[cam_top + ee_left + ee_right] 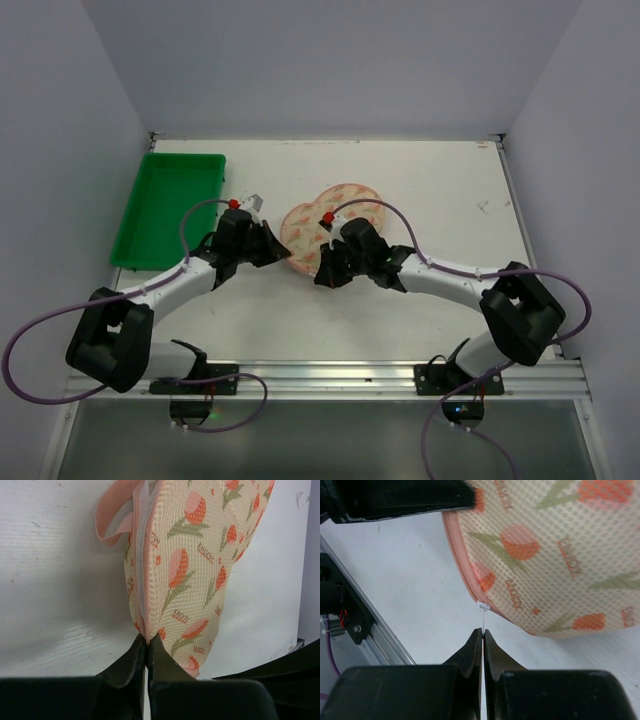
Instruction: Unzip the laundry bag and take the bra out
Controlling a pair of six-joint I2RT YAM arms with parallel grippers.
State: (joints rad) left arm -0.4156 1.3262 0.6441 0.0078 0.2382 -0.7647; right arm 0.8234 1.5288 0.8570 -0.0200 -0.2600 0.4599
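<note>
Only clear in wrist views: left claw (146,640) clenched on laundry bag (200,565) edge, right claw (483,633) clenched on white zip pull (483,606).

The laundry bag (325,222), a padded cream mesh pouch with a tulip print, is held up at its edge by both claws near the middle of the counter (430,190). Its pink-edged zip looks closed, and a small white zip pull (483,606) sticks out.
</note>
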